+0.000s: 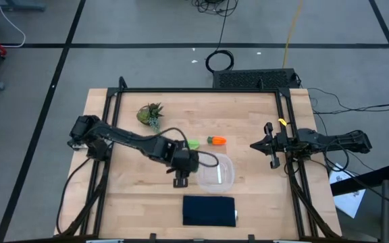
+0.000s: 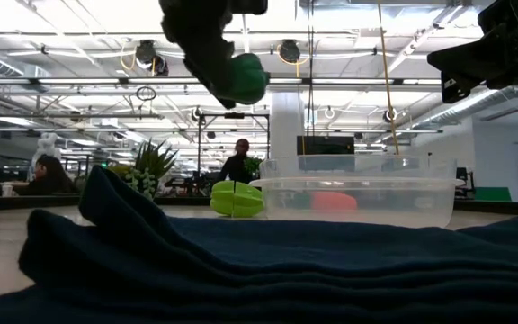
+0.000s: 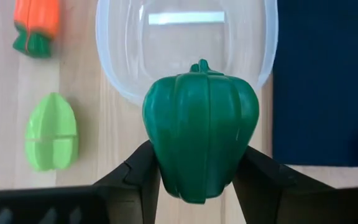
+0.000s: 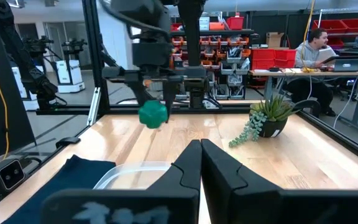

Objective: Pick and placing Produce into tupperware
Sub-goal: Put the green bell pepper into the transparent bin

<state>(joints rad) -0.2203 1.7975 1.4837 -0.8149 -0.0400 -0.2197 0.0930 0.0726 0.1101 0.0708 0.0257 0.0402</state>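
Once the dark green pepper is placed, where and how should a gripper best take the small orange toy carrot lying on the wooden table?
Probably from above, across the orange body of the small orange toy carrot near its middle. It lies flat on the wooden table, lengthwise, its green top toward the light lime-green piece, so the fingers should close across the narrow width; the clear plastic container stands apart beside it.

The left claw holds the green pepper in the air at the near-left edge of the clear container, whose open top has the left arm's cable loop over part of it. Just beside it, the navy cloth crowds the near rim. The lime-green piece and carrot lie behind the far rim. Bare tabletop separates the container from the right claw.
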